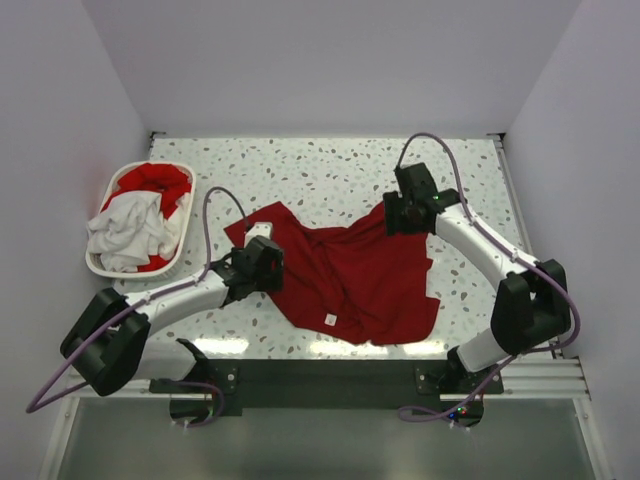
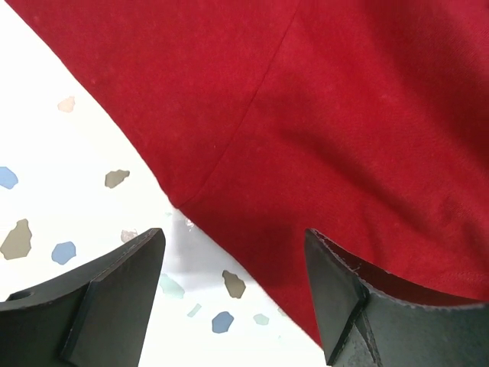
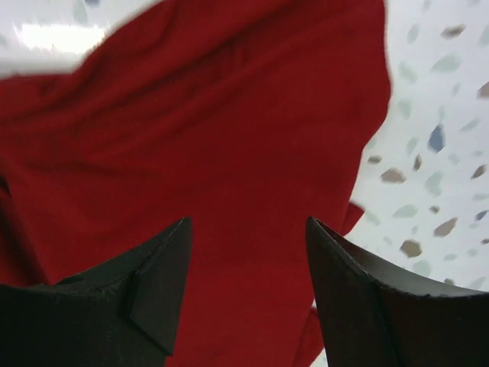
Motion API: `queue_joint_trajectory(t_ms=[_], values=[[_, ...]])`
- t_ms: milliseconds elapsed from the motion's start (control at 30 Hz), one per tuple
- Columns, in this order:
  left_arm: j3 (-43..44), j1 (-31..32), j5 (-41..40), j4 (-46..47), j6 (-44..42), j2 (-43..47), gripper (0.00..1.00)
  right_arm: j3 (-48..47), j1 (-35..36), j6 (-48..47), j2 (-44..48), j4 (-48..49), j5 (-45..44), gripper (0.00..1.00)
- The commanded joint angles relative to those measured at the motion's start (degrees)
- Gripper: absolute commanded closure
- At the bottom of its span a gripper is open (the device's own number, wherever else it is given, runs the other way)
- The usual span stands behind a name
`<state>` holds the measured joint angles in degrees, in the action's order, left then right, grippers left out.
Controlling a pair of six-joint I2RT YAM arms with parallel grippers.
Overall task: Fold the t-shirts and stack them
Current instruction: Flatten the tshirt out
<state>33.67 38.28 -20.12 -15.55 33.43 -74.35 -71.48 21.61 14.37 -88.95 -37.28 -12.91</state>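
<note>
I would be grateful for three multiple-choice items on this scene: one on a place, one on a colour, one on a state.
1. Where is the basket on the table? A. far left. B. far right. C. centre.
2. What colour is the spread shirt? A. white. B. red. C. blue.
3. How is the left hand? A. shut on cloth. B. open. C. out of view.
Answers: 1 A, it sits at the table's left edge. 2 B, plain deep red cloth. 3 B, its fingers stand apart over the shirt's edge.

I see bright, even light overhead; glare streaks the table (image 1: pixel 262 346) at six o'clock; my right wrist view is blurred.
</note>
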Motion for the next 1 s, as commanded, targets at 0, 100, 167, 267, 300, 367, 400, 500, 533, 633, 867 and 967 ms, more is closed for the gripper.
queue_joint_trajectory(t_ms=[0, 100, 167, 267, 300, 367, 400, 500, 533, 633, 867, 967], values=[[2.98, 0.04, -2.64, 0.78, 0.06, 0.43, 0.21, 7.05, 0.01, 1.53, 3.60, 4.40, 9.12, 0.36], [3.94, -0.14, -2.65, 0.96, -0.03, -1.67, 0.21, 10.74, 0.02, 2.50, 2.03, 5.02, 12.45, 0.36], [4.56, -0.14, -2.12, 0.61, 0.14, -3.08, 0.21, 13.90, -0.07, 3.90, 1.32, 6.25, 12.82, 0.36], [4.30, -0.23, -1.68, 0.52, 0.41, -4.84, 0.21, 17.25, -0.07, 5.57, 0.53, 7.30, 15.28, 0.34], [4.21, -0.14, -1.42, 0.43, 0.49, -5.28, 0.21, 17.95, -0.07, 6.10, 0.35, 7.39, 15.89, 0.33], [3.77, -0.22, -0.45, 0.17, 0.67, -5.63, 0.21, 19.88, 0.02, 7.59, -0.08, 6.69, 16.59, 0.33], [3.60, -0.23, -0.01, 0.08, 0.93, -5.72, 0.21, 20.59, 0.02, 8.38, -0.09, 6.17, 16.95, 0.33], [3.16, -0.22, 1.92, -1.06, 1.11, -5.11, 0.21, 25.15, 0.10, 11.46, 1.75, 3.62, 21.24, 0.31], [2.89, -0.14, 2.36, -1.32, 1.28, -4.67, 0.21, 28.12, 0.36, 12.25, 2.54, 2.57, 23.08, 0.30], [1.93, -0.22, 2.28, -3.51, 1.37, -2.13, 0.22, 34.01, 2.21, 15.77, 7.98, 0.29, 24.76, 0.30], [1.75, -7.24, 4.11, -3.70, -0.38, 6.57, 0.23, 33.44, 4.06, 18.77, 23.55, -6.05, 20.13, 0.28], [3.67, -13.57, 5.71, -1.77, -3.19, 5.89, 0.21, 27.38, 3.97, 16.13, 24.00, -6.32, 17.48, 0.28]])
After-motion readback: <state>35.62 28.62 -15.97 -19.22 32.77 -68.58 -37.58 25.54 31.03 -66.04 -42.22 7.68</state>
